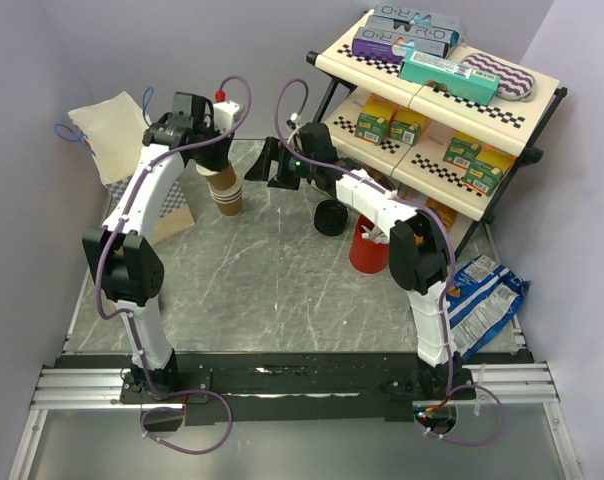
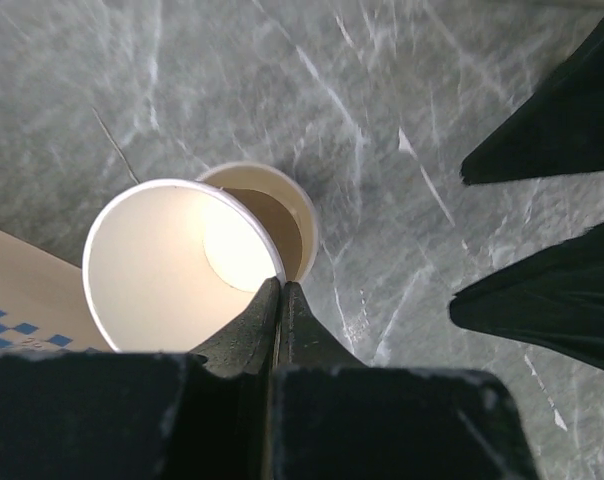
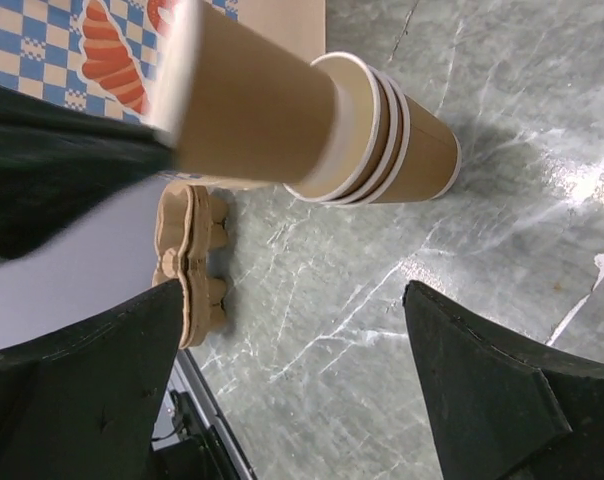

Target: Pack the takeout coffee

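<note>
Left gripper (image 2: 280, 288), pinched tight on a lidless cup (image 2: 172, 265) by its rim, held it over the cup stack (image 1: 227, 197); my right gripper (image 3: 294, 300) gaped wide, holding nothing. I saw no lidded coffee, only something black (image 1: 331, 217) beside the red cup (image 1: 367, 248). That thin pinch could slip and topple the stack.

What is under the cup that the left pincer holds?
The cup stack stands under the held cup; only part of its opening shows, the rest is covered.
</note>
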Robot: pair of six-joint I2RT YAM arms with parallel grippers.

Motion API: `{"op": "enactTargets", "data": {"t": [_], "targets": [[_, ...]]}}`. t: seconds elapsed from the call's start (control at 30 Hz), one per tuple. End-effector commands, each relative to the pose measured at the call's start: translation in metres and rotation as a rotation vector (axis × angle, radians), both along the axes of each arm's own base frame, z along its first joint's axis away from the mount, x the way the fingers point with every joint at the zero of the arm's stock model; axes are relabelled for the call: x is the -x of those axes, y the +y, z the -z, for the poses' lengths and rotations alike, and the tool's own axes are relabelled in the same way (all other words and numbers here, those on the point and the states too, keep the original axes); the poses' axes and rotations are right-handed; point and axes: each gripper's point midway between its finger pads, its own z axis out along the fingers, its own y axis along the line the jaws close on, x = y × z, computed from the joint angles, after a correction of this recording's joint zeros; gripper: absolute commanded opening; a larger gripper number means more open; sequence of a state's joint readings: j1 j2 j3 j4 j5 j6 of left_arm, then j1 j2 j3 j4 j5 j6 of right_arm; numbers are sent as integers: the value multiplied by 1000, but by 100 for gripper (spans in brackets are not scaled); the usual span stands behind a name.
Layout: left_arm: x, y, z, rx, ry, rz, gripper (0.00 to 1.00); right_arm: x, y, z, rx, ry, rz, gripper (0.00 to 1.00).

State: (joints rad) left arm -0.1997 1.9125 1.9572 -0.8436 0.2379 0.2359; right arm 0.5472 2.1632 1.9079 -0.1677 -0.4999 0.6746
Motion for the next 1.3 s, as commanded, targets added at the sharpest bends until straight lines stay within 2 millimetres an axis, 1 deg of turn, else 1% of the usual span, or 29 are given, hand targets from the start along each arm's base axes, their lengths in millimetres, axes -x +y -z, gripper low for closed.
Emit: {"op": "enactTargets", "data": {"t": [0.0,0.03,0.1,0.13,0.2,0.23,0.27,0.3,0.33,0.37,0.4,0.43,0.47,0.5,0.53,0.57,0.6,0.63,0.67,0.7,0.77,0.8,0.83,0.87,0.93,0.97,1.07,1.13,1.27], "targets": [[10,-7,-82,38,-175,-6,1,8,-1,-43,-62,-87,-24,96],[12,-9,-86,31,-188,2,1,11,-4,-53,-69,-101,-23,96],[19,-11,-97,31,-209,10,1,12,-12,-55,-62,-107,-19,96],[21,-12,-102,28,-223,11,1,17,-16,-68,-67,-130,-20,96],[33,-16,-117,29,-257,33,1,21,-29,-69,-47,-141,-21,97],[41,-20,-119,28,-255,70,1,27,-37,-85,-56,-168,-19,97],[53,-22,-129,40,-271,98,1,29,-45,-91,-50,-191,-23,97],[62,-26,-122,39,-249,127,1,37,-59,-103,-50,-217,-23,97],[71,-30,-119,38,-247,156,1,40,-67,-109,-32,-259,-32,97],[87,-33,-128,46,-272,188,1,45,-73,-116,-22,-289,-37,97],[99,-37,-104,43,-217,222,1,53,-88,-129,-13,-325,-33,97],[110,-41,-98,37,-216,269,1,59,-94,-134,-2,-351,-39,97],[125,-44,-103,47,-248,301,1,64,-102,-137,36,-412,-53,97],[139,-52,-76,38,-192,344,1,77,-112,-148,53,-461,-56,97],[148,-56,-69,34,-189,376,1,82,-121,-147,102,-515,-69,97],[161,-65,-70,42,-210,415,1,89,-127,-136,135,-521,-74,98],[170,-68,-45,31,-158,435,1,104,-136,-153,143,-588,-73,98],[177,-72,-38,26,-149,459,1,110,-143,-152,186,-640,-87,98],[186,-82,-30,16,-140,498,1,115,-149,-139,220,-641,-85,98],[193,-84,-13,-2,-109,512,1,127,-158,-150,229,-688,-75,98],[200,-95,1,-21,-97,544,1,133,-170,-139,300,-713,-71,98],[200,-96,12,-42,-90,546,1,140,-177,-145,311,-737,-62,98],[201,-100,18,-51,-91,551,1,142,-181,-143,337,-757,-65,98],[203,-107,26,-66,-86,564,1,146,-185,-134,360,-748,-69,98],[201,-115,44,-94,-72,558,1,154,-192,-137,390,-792,-76,98],[205,-123,49,-100,-68,577,1,157,-195,-130,406,-785,-83,99],[207,-136,63,-127,-63,583,1,161,-202,-127,443,-808,-87,99],[207,-141,73,-149,-52,576,1,165,-205,-130,452,-830,-83,99],[211,-151,79,-149,-50,578,1,168,-210,-130,464,-840,-71,100]]}}
